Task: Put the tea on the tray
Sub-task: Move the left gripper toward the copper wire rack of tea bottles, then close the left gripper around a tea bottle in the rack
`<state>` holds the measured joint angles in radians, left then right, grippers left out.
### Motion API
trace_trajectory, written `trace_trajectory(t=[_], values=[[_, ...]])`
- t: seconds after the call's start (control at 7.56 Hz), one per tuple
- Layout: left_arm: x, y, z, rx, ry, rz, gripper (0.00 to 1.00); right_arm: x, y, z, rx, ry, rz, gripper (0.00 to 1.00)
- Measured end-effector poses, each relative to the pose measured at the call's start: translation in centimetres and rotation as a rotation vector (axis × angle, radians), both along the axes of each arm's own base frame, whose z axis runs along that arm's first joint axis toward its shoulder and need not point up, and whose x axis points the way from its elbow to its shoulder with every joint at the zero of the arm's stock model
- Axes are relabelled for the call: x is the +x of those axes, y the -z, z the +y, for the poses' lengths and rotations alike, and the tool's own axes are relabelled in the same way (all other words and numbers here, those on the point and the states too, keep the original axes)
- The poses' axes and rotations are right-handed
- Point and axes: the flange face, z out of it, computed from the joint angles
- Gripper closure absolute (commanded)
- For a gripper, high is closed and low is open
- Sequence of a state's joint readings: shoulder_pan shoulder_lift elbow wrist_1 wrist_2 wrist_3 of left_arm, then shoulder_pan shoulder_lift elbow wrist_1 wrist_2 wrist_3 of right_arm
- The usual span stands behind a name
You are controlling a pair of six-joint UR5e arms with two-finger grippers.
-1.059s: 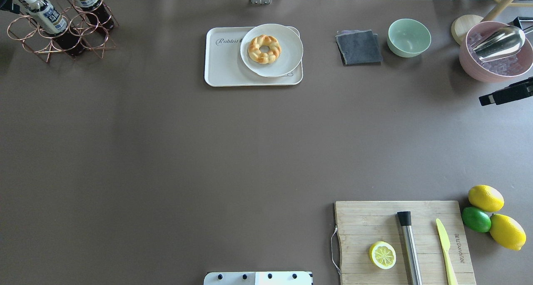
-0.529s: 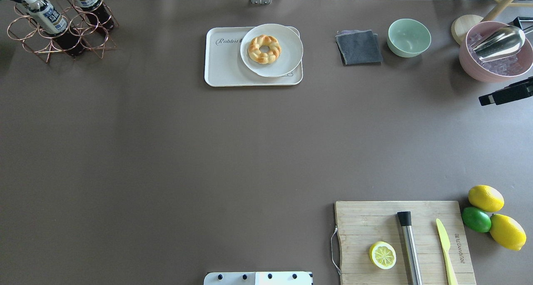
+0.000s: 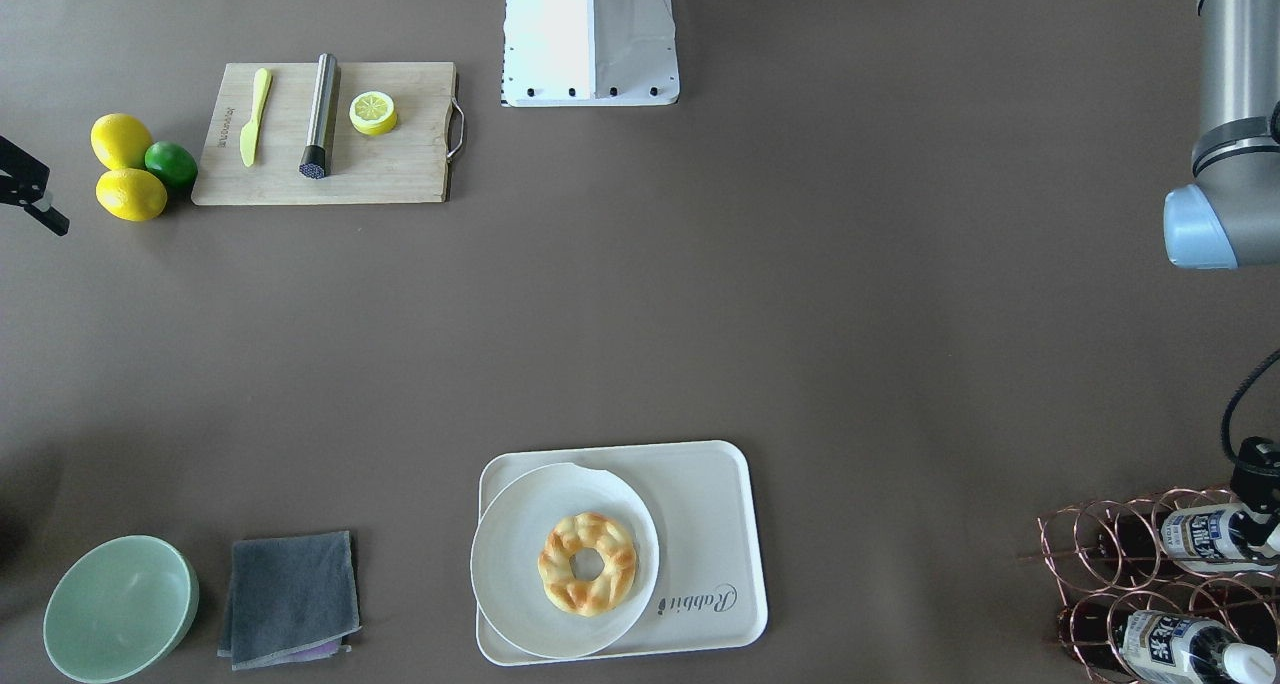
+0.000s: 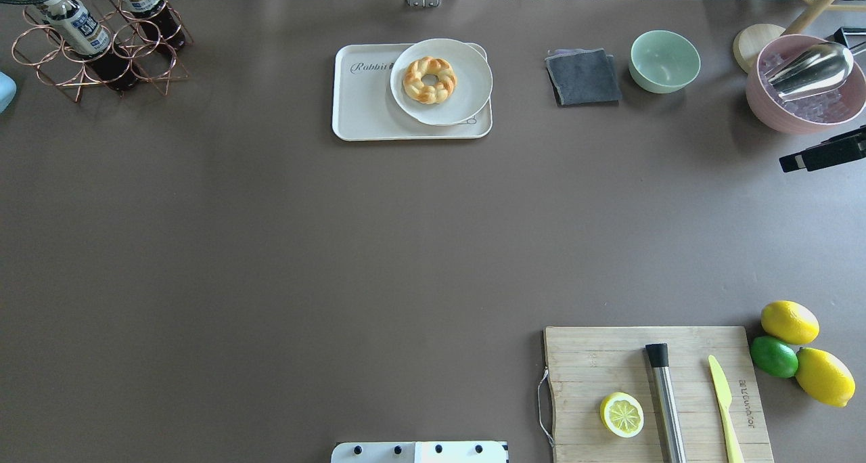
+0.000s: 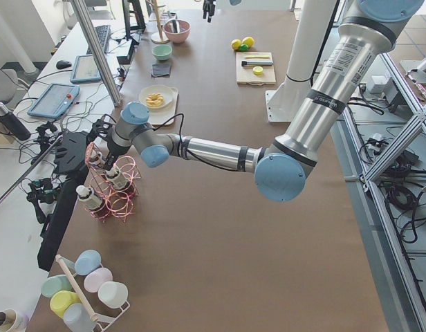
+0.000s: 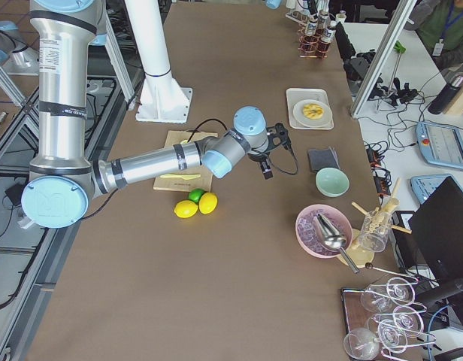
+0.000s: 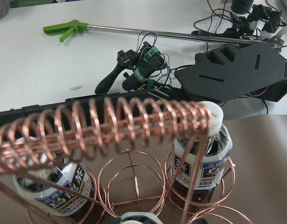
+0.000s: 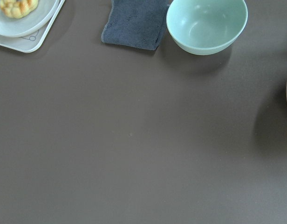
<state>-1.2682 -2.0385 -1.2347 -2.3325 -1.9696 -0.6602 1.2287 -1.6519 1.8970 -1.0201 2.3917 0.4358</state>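
Left gripper [image 3: 1258, 479] at the copper rack [image 7: 111, 123], tea [image 4: 78, 33] not lifted yet.
Gripper opening: cannot tell. Risk: tea snags the rack wire on pull-out and drags or tips it.

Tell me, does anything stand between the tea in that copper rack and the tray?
Nothing visible lies between them. The tea sits in rings of the copper rack, and a plate with a doughnut covers the half of the tray farther from the rack.

Left pincer [image 5: 98, 158] tiny, perhaps partly occluded
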Motion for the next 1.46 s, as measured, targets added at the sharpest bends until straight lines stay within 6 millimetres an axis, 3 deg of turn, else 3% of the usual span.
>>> trace_trajectory(t=[0.66, 1.06, 1.46], values=[[-3.4, -0.3, -0.2, -0.004, -0.02, 0.021, 0.31, 0.0, 0.1, 0.0, 0.001, 0.001, -0.001, 0.0], [-2.8, -1.9, -0.4, -0.018, -0.018, 0.009, 0.31, 0.0, 0.3, 0.1, 0.005, 0.001, -0.003, 0.0], [-1.7, -2.0, -0.3, -0.021, -0.011, 0.027, 0.35, 0.1, 0.3, 0.2, 0.005, 0.001, -0.003, 0.0]])
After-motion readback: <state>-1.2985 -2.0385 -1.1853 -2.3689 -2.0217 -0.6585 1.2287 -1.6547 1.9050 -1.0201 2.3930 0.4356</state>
